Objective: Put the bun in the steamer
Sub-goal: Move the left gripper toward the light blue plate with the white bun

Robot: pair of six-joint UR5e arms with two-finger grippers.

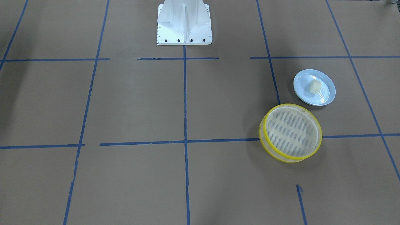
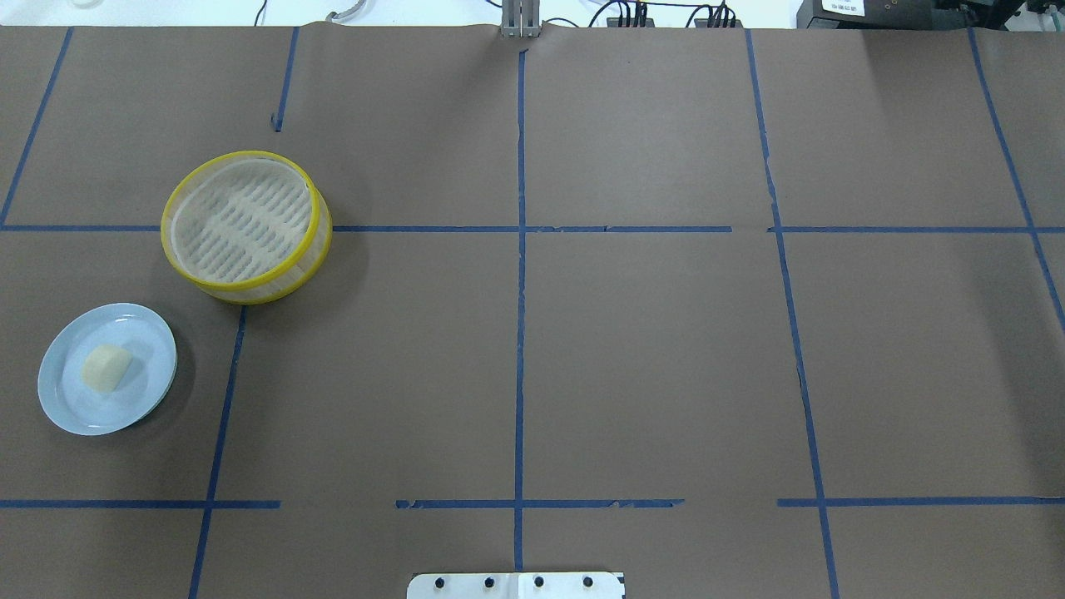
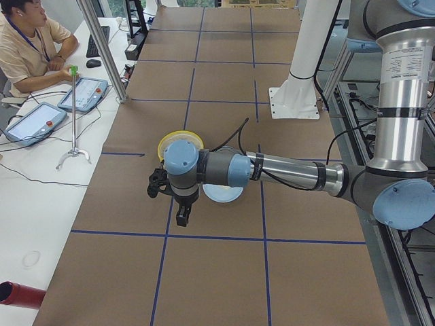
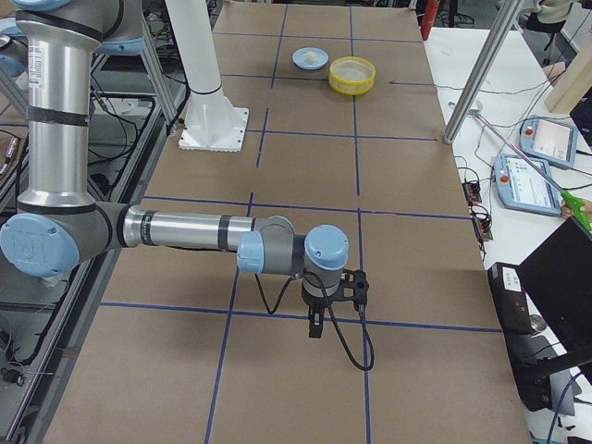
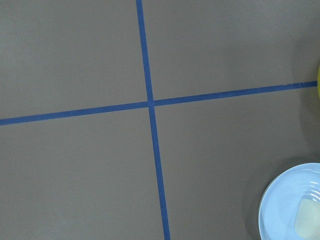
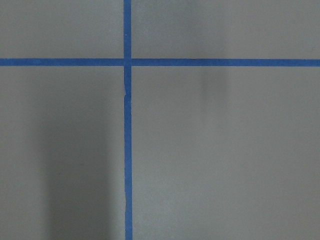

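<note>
The bun (image 2: 106, 367) sits near the middle of a pale blue plate (image 2: 68, 416), at the lower left of the overhead view; it is outside the steamer (image 2: 241, 218), which stands just above and to the right of the plate, near it but apart, straddling a line of blue tape (image 2: 520, 333) on the brown counter (image 2: 649, 349).

In the left side view the near arm reaches out level across the middle of the frame, its wrist covering part of the plate and the steamer behind it; the left end effector (image 3: 182, 219) points down below the wrist, and I cannot tell whether it is released or clenched. Its wrist camera shows a tape cross, with the plate and the bun cut off at the lower right corner and a sliver of yellow at the right edge.

In the right side view the right end effector (image 4: 315, 328) hangs over the counter at the lower centre, well apart from the plate and steamer at the top of the frame; I cannot tell its state either. An operator (image 3: 27, 47) sits at the upper left of the left side view.
</note>
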